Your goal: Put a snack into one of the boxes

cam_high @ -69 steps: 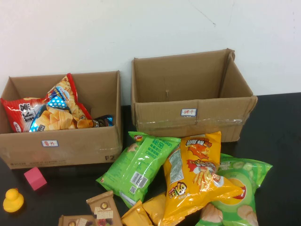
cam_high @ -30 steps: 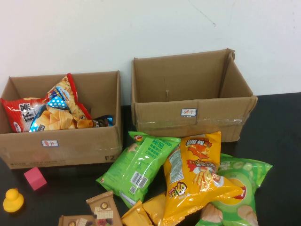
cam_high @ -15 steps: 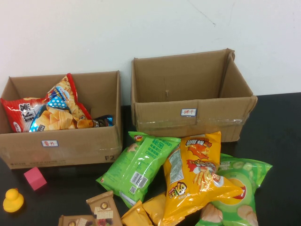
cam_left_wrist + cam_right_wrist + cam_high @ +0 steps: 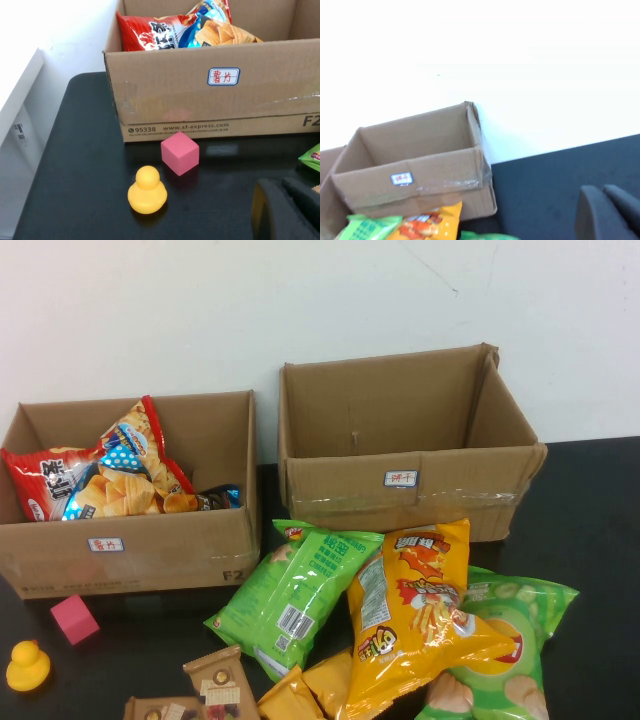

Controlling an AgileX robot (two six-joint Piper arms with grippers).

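Before the two brown cardboard boxes, a yellow chip bag lies among green ones, well apart from both the left gripper and the right gripper.

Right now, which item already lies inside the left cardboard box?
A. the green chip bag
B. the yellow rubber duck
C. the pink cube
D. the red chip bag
D: the red chip bag lies inside the left cardboard box, while the yellow rubber duck and pink cube sit on the black table before it. The left gripper hangs near the duck, and the right gripper hangs over the table's right side.
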